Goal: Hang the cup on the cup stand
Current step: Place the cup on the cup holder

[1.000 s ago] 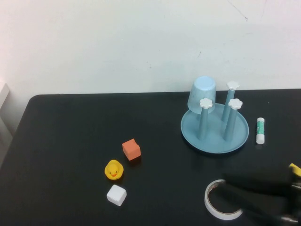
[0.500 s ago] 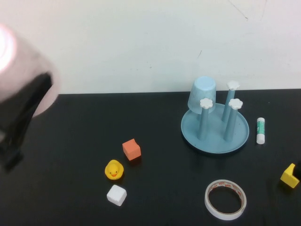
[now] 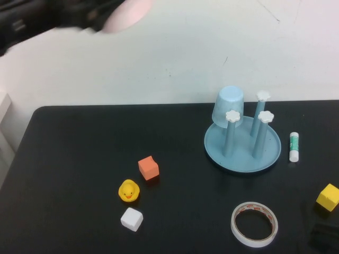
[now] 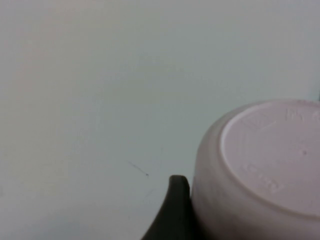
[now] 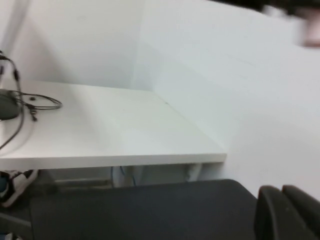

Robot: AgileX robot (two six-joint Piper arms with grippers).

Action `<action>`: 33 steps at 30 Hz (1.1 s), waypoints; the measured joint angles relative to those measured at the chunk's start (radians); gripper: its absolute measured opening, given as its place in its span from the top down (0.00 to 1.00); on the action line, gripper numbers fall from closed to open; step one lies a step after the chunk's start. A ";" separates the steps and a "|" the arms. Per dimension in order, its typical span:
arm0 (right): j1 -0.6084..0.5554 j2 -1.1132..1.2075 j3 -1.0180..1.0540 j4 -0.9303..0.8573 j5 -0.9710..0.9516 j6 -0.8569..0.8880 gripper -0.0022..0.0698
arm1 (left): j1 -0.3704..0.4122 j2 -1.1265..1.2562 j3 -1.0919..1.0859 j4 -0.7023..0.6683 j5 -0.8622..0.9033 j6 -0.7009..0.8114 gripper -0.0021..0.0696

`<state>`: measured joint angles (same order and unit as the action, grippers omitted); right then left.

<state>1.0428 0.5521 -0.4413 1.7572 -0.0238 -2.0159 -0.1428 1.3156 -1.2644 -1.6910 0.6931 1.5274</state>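
Left hand (image 3: 108, 16): raised high over the worktop's (image 3: 79, 159) far left, closed around the cup (image 3: 127, 13).
Right hand (image 5: 285, 212): fingers pressed together, nothing held.
Stand (image 3: 242, 143): on worktop, right side.

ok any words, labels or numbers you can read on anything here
None can be read.
glue stick: green and white label, print too small to read.
pink cup, held in the left pincer: raised marks on its base, too blurred to read.
tape roll: no print shows.
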 joint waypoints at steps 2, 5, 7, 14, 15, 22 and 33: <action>0.000 0.000 0.000 0.000 0.007 -0.021 0.97 | -0.062 0.084 -0.078 0.000 -0.045 -0.003 0.12; 0.000 0.000 0.000 -0.001 -0.071 -0.107 0.97 | -0.176 0.227 -0.201 0.000 -0.130 0.057 0.12; 0.000 0.000 0.000 -0.001 -0.188 -0.180 0.97 | -0.235 0.311 -0.267 0.000 -0.166 0.101 0.12; 0.000 0.000 0.000 0.014 -0.824 -0.247 0.97 | -0.345 0.602 -0.464 -0.004 -0.194 0.144 0.12; 0.000 0.000 0.000 0.014 -0.884 -0.236 0.97 | -0.349 0.642 -0.491 -0.004 -0.196 0.144 0.12; 0.000 -0.005 0.008 0.014 -1.095 -0.141 0.97 | -0.385 0.925 -0.739 -0.004 -0.217 0.144 0.12; 0.000 -0.005 0.119 0.014 -0.954 -0.103 0.97 | -0.506 1.198 -1.015 -0.010 -0.330 0.426 0.12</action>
<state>1.0428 0.5473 -0.3228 1.7714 -0.9781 -2.1192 -0.6486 2.5136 -2.2789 -1.7013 0.3630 1.9534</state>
